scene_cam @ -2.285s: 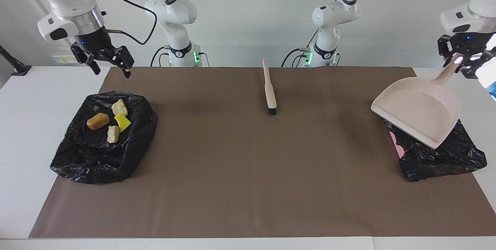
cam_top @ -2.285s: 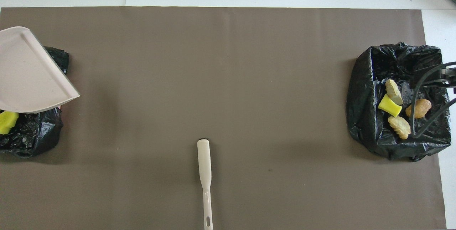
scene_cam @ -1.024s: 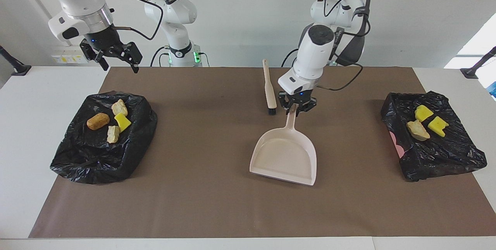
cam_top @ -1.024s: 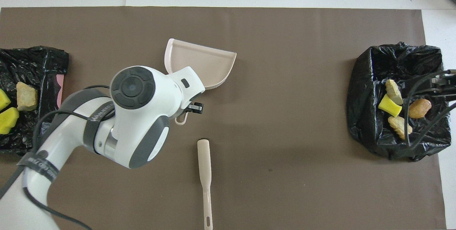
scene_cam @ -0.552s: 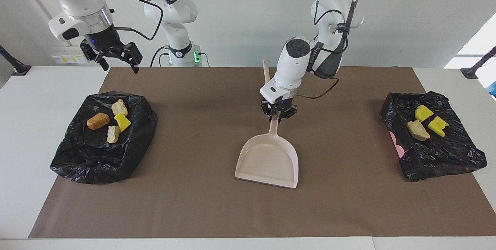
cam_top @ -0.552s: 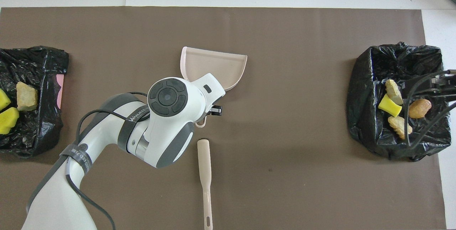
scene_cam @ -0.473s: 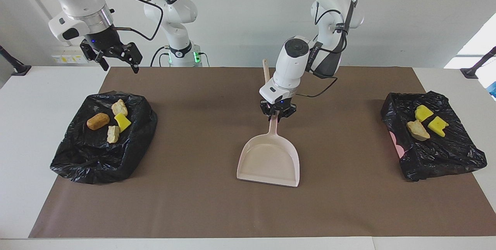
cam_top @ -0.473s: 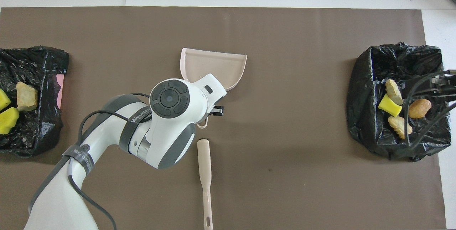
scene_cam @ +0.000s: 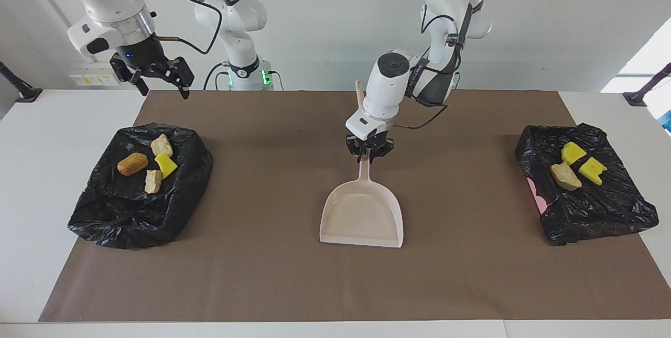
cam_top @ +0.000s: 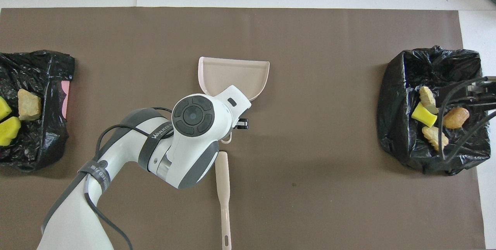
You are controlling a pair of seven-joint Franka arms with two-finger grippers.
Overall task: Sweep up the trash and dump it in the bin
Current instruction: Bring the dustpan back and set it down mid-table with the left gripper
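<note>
We judge the sponge and pastry trash (scene_cam: 147,164) light and soft; beside the brush (cam_top: 223,188), the left gripper (scene_cam: 369,151) clamps the stiff dustpan (scene_cam: 363,215) by its handle, while the right gripper (scene_cam: 160,78) waits open above the bag (scene_cam: 105,212).

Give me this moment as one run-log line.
left pincer: shut on dustpan handle, mid-mat | right pincer: open, waiting | trash: in both bags | brush: untouched

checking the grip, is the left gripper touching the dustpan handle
Touching. The facing view shows the left gripper shut on the dustpan handle's top end.
</note>
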